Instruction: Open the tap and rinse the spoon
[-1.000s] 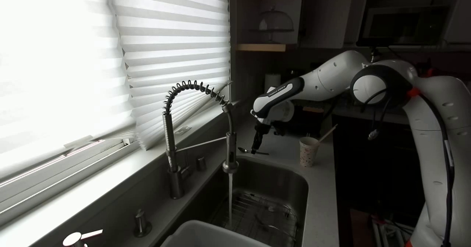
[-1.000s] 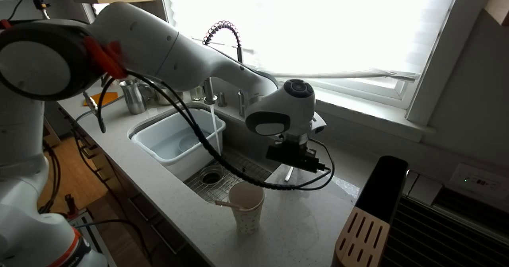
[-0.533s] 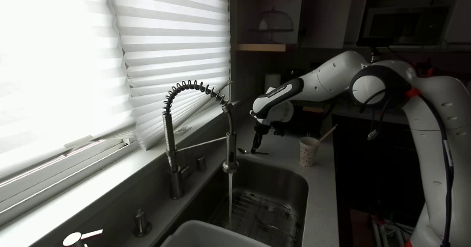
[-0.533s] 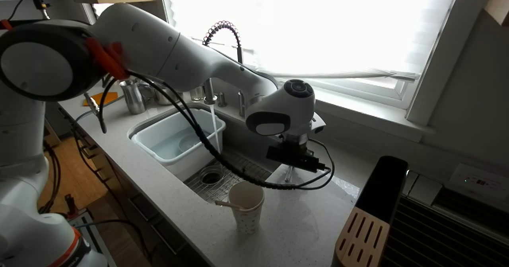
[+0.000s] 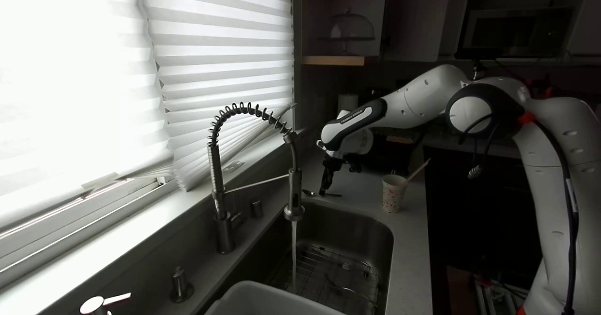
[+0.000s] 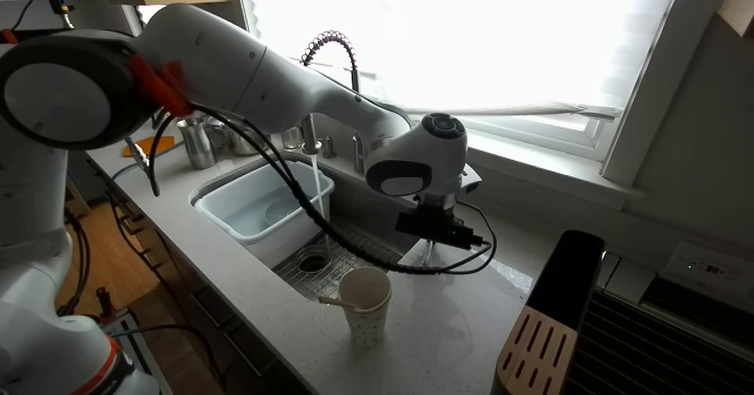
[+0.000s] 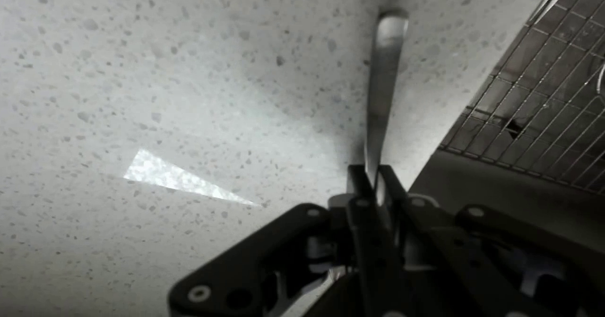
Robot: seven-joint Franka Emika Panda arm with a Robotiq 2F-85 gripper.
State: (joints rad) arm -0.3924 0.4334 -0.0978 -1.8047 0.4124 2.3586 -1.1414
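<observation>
The tap (image 5: 295, 190) is a tall metal faucet with a coiled-spring neck. A stream of water runs from its sprayer head (image 6: 310, 136) into the sink; the tap also shows partly behind my arm. The spoon (image 5: 310, 193) is at the counter's surface beside the sink's far end; I cannot tell if it is slightly raised. My gripper (image 5: 322, 193) points down and is shut on the spoon's handle. In the wrist view the fingertips (image 7: 372, 169) pinch the spoon (image 7: 385, 71), whose handle end points away. The bowl is hidden there by the gripper.
A paper cup (image 5: 392, 194) with a wooden stick stands on the counter near the sink corner. A pale plastic tub (image 6: 265, 239) sits in the sink (image 5: 352, 216), beside a wire rack (image 6: 377, 248). A tall black and wooden object (image 6: 548, 324) stands on the counter.
My gripper and the spoon have shifted slightly toward the window side. The water keeps running.
</observation>
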